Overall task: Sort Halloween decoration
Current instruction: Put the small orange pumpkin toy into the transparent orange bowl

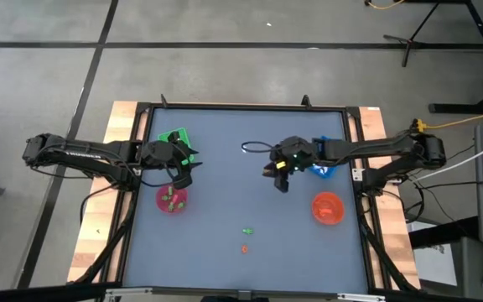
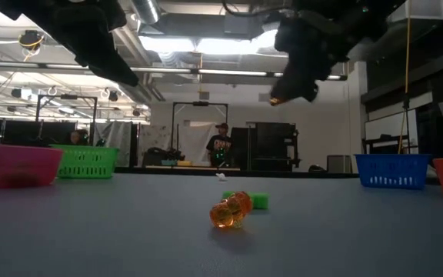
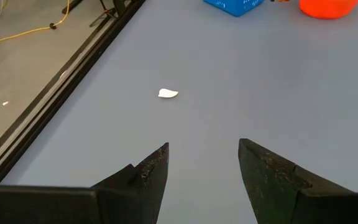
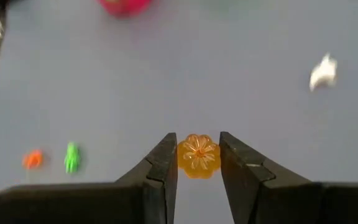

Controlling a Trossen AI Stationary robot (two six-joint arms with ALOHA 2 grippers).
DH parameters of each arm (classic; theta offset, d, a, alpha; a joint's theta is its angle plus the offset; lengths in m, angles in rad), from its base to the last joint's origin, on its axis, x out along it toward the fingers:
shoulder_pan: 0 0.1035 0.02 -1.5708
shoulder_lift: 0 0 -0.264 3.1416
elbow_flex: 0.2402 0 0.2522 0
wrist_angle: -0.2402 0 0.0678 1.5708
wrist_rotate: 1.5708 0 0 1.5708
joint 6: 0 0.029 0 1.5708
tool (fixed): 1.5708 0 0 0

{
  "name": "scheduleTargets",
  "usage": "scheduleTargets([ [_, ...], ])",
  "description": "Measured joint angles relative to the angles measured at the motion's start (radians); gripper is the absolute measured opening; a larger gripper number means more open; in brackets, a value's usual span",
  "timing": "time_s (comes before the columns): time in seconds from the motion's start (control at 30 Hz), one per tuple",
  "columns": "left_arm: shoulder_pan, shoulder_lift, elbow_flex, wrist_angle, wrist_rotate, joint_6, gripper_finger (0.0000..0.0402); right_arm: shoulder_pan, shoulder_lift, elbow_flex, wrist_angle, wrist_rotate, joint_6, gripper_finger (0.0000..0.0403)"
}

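**High view: right claw carries an orange pumpkin above mid-bench**

High view shows the right claw out over the middle of the bench, while the left claw hangs above the far edge of the pink bowl, just beside the green tray; the blue tray lies under the right arm, and the orange bowl sits near the bench's right edge.

Right wrist view has the right claw closed on a small orange pumpkin figure, one finger pressed against each side of it, with the bench surface well below; the same view takes in a white figure lying off to one side, and a green figure just beside an orange figure, apart but near each other.

Left wrist view shows the left claw spread open with nothing between its fingers, a white figure resting on the bench ahead of it.

Low view has the orange figure in front of the green figure on the bench surface; whether they touch cannot be told; a person stands in the room behind; small green figures lie inside the pink bowl.
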State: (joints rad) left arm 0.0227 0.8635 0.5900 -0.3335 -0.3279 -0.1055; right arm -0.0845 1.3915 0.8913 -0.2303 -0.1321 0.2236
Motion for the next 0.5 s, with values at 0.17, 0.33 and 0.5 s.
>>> scheduleTargets([
  [0.17,0.0,0.0,0.0,-0.006,0.0,0.0,0.0178,0.015,-0.009,0.0,-0.18,-0.053,0.055,0.0097],
  [0.33,0.0,0.0,0.0,-0.007,0.0,0.0,0.0178,0.088,-0.009,0.0,-0.345,-0.072,0.065,0.0097],
  [0.5,0.0,0.0,0.0,-0.007,0.0,0.0,0.0178,0.181,-0.009,0.0,-0.445,-0.072,0.121,0.0097],
])
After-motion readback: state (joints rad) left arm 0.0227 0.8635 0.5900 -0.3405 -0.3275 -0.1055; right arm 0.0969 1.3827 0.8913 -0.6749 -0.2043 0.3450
